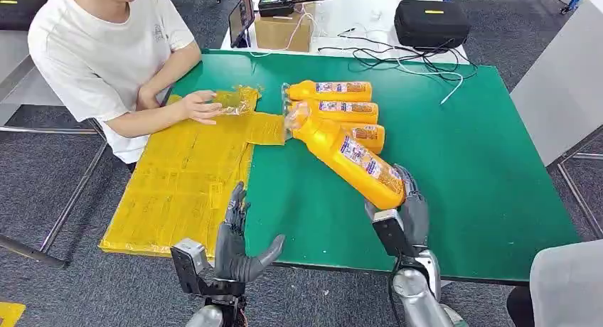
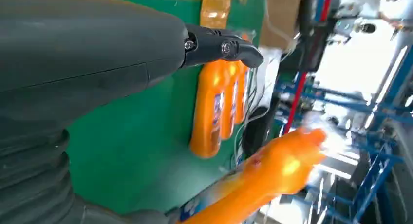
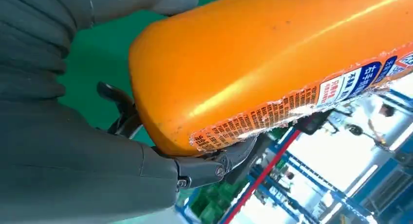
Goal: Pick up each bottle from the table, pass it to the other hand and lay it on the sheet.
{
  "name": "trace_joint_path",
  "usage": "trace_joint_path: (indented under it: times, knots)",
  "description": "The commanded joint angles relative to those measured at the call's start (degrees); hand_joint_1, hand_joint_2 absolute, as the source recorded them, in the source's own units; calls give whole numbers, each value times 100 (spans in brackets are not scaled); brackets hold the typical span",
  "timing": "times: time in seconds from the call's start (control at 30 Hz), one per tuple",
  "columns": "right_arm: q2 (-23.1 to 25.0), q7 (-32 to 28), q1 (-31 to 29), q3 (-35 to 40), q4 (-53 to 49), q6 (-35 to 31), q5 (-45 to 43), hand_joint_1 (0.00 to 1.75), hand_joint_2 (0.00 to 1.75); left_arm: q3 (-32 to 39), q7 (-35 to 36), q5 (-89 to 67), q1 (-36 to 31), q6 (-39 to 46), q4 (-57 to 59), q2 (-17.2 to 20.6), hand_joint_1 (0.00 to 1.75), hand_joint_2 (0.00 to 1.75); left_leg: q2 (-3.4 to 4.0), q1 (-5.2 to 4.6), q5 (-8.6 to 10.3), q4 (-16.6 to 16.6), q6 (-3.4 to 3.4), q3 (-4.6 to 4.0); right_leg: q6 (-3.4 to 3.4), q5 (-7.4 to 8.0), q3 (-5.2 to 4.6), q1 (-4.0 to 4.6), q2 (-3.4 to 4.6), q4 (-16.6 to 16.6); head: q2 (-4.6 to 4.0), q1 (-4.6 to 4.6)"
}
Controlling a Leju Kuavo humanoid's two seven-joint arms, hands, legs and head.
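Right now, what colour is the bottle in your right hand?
Orange, with a blue-and-white label: the bottle in the right hand; head view.

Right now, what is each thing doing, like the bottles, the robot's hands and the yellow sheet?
Held bottle: gripped at its base by the right hand, tilted above the table.
Three other bottles: lying side by side on the green table.
Left hand: open, holding nothing.
Yellow sheet: flat, person's hand on it.

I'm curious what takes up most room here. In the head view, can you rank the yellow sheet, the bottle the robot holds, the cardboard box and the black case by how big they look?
1. yellow sheet
2. held bottle, in the right hand
3. black case and cardboard box: they look alike and sit farther away, so unranked.
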Motion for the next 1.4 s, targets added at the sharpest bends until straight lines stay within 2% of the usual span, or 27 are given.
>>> trace_joint_path:
  times: [0.03, 0.13, 0.23, 0.33, 0.47, 0.7, 0.97, 1.27, 1.37, 1.4]
  knots:
    - [199, -109, 218, 491, -584, 485, -93, 175, 175, -132, 330, 514, -140, -555, 257, 191, 0, 175, 9, 8, -8, 0, -12, 14, -16, -6, 12, 9, 7, -1, 0, 2]
    - [319, -145, 284, 898, -538, 665, -27, 175, 175, -51, 343, 605, -181, -626, 250, 156, 0, 175, 16, 8, -8, -1, -11, 13, -14, -4, 10, 8, 13, -1, 0, 2]
    - [319, -145, 284, 898, -538, 665, -27, 175, 175, -51, 343, 605, -181, -626, 250, 156, 0, 175, 12, 9, -8, -2, -12, 14, -16, -5, 13, 10, 8, -3, 0, 2]
    - [371, -314, 284, 1412, -377, 1003, -77, 175, 175, 92, 372, 723, -251, -714, 235, 86, 0, 175, 5, 4, -2, -3, -6, 3, -9, -2, 1, 4, 3, -1, 0, 0]
    - [452, -570, 367, 2107, -89, 987, 33, 175, 175, 165, 415, 786, -330, -850, 136, 10, 0, 175, 18, 10, -8, -2, -11, 11, -15, -3, 9, 10, 14, -4, 2, 2]
    - [394, -576, 321, 2215, -32, 1067, -71, 175, 175, 174, 411, 824, -296, -918, 86, 7, 0, 175, 9, 12, -10, -2, -12, 18, -18, -9, 17, 12, 6, -3, 2, 0]
    - [437, -465, 41, 2766, 923, 1425, -34, 175, 175, 408, 369, 1395, 2, -1478, -753, 10, 0, 175, 15, 10, -7, -3, -10, 7, -15, -4, 6, 9, 11, -5, 0, 2]
    - [559, -426, 121, 2807, 1084, 1383, 128, 175, 175, 546, 327, 1588, 129, -1761, -989, 38, 0, 175, 3, 8, -1, -5, -8, 1, -12, -6, -4, 7, -8, -4, 2, 2]
    - [468, -446, -84, 2800, 1317, 1587, 90, 175, 175, 575, 295, 1903, 145, -2371, -1061, 35, 0, 175, 1, 13, -5, -5, -12, 14, -18, -9, 12, 13, -11, -9, 2, 0]
    - [484, -493, -109, 2771, 1368, 1617, 80, 175, 175, 544, 271, 1915, 152, -2549, -1098, 51, 9, 175, 3, 11, -3, -6, -10, 8, -16, -6, 5, 10, -8, -9, 0, 4]
